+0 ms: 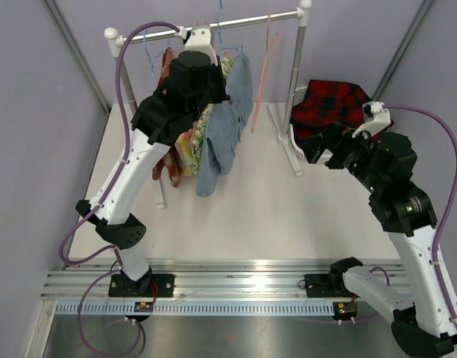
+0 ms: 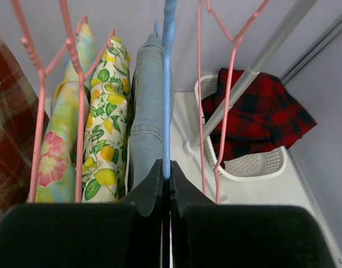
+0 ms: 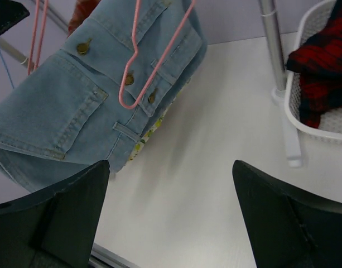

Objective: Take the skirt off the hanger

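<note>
The skirt (image 1: 227, 123) is light blue denim with brass buttons. It hangs from a blue hanger (image 2: 167, 84) on the rack rail (image 1: 250, 21), between a lemon-print garment (image 2: 106, 128) and an empty pink hanger (image 2: 215, 111). My left gripper (image 2: 167, 170) is up at the rail, shut on the blue hanger's wire at the skirt's left edge. My right gripper (image 3: 169, 167) is open and empty, high over the table. The skirt (image 3: 76, 111) is ahead of it to the left, with the pink hanger (image 3: 154, 61) in front of the denim.
A white basket (image 1: 295, 138) holding a red plaid garment (image 1: 332, 101) stands by the rack's right post (image 1: 299, 82), just behind my right gripper (image 1: 311, 145). More garments hang left of the skirt: a floral one (image 2: 59, 139) and a plaid one (image 2: 9, 139).
</note>
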Available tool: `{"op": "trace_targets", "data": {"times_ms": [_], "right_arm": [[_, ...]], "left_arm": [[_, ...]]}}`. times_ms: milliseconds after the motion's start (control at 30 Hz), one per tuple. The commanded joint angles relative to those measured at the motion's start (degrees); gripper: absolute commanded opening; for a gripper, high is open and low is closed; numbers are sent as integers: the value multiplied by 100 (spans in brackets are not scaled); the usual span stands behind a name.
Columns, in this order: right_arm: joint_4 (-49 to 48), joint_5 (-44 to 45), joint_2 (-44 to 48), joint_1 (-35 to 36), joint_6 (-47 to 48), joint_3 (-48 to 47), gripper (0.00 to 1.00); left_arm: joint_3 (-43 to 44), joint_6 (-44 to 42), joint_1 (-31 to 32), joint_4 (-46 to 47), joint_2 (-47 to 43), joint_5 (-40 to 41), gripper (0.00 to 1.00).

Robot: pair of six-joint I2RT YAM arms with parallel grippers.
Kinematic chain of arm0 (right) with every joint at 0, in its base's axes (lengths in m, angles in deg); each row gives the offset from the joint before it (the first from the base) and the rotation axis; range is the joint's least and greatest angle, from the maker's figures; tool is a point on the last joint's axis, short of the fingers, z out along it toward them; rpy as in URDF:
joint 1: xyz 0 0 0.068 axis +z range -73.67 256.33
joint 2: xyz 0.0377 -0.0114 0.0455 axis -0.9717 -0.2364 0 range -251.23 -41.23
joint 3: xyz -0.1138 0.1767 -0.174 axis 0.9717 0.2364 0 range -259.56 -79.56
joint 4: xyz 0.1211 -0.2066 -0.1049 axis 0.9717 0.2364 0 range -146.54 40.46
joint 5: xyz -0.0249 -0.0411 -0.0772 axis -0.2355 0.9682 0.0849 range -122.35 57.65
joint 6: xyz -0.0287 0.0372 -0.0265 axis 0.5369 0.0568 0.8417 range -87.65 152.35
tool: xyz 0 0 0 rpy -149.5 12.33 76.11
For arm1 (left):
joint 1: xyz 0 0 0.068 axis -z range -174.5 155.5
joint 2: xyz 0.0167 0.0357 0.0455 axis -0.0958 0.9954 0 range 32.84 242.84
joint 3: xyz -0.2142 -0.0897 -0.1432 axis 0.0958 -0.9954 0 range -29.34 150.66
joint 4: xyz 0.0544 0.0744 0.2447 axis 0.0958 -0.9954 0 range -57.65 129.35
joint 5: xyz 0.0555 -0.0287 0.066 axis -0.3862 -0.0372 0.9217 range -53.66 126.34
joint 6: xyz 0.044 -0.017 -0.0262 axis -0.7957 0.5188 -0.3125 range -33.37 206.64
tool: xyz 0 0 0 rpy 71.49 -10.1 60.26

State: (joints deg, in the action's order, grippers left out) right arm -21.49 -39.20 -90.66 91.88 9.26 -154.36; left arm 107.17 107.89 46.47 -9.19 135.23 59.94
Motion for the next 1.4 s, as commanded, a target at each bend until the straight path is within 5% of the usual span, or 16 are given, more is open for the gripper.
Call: {"op": "trace_targets", "data": {"times_ms": [0,167,300,500,967,1067,1233,1300,1367], "right_arm": [[-201,583,-539,780,226,-508,99],[64,3730,-1367,3763,691,-1158,99],[-260,4823,-1823,4841,631,-1142,100],[-595,5097,-2640,5493,481,-1291,99],[-2106,5668,-3274,5511,1500,-1177,98],[-2239,5642,-3415,5476,1562,-1124,72],[-2239,5616,-3477,5476,1352,-1001,14],[-2143,5607,-3416,5467,1255,-966,0],[-1854,5590,-3276,5485,1009,-940,0]], "left_arm": [[271,106,34,634,-377,-162,0],[218,177,104,810,-395,-127,0],[236,195,113,819,-404,-110,0],[43,204,130,863,-509,-101,0],[-686,291,122,1004,-1133,-136,0],[-862,309,122,1065,-1291,-136,0],[-959,318,122,1056,-1406,-118,0],[-968,300,122,1039,-1415,-92,0],[-968,230,122,1021,-1423,-13,0]]}}
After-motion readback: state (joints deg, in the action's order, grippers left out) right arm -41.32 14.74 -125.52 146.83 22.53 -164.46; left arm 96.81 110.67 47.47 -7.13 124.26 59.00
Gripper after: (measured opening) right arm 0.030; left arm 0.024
